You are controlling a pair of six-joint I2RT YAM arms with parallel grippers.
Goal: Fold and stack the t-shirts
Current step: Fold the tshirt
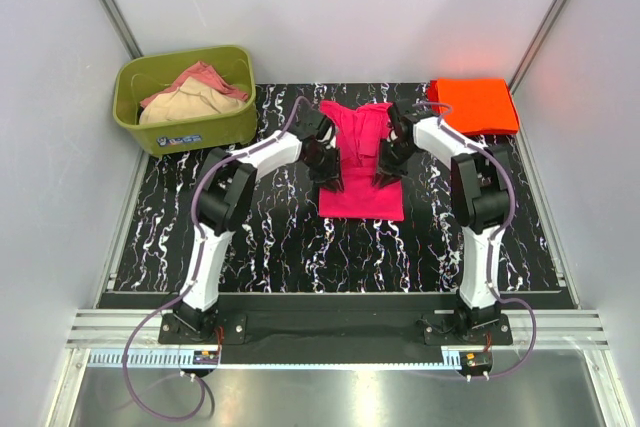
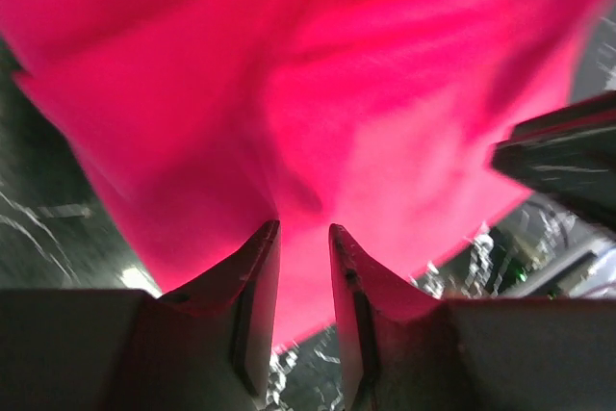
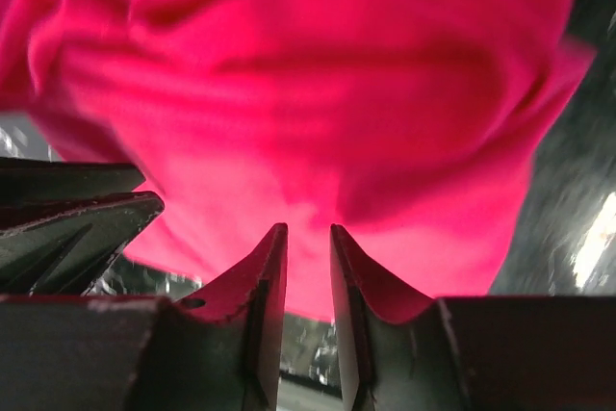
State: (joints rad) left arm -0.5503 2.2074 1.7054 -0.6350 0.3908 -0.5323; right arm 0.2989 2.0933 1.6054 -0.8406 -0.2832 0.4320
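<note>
1. Starting at the near edge: left arm (image 1: 215,237) and right arm (image 1: 480,247) rise from their bases and reach forward over the black marbled table (image 1: 250,247), closing in on its middle.
2. Mid-table: pink t-shirt (image 1: 360,162) lies flat as a narrow oblong, long side running near to far. Both end effectors sit over it, one at each long edge, about halfway along.
3. Left end effector (image 1: 329,180) (image 2: 300,230): at the shirt's left edge, angled down and inward. Its wrist view shows the fingers only a narrow slit apart. Pink cloth (image 2: 337,64) fills the view past the tips and shows through the slit. Tips are at or just above the cloth; cannot tell if they touch.
4. Right end effector (image 1: 385,173) (image 3: 308,230): at the shirt's right edge, mirrored pose. Same narrow slit between the fingers, pink cloth (image 3: 308,93) beyond the tips. Contact likewise unclear.
5. Far left corner: olive-green tub (image 1: 232,125) holds crumpled cloth, a salmon-pink piece (image 1: 200,77) toward the back and a cream piece (image 1: 190,105) in front.
6. Far right corner: orange-red t-shirt (image 1: 475,105) lies folded into a flat rectangle on the table, well apart from the pink one, just beyond the right arm's wrist.
</note>
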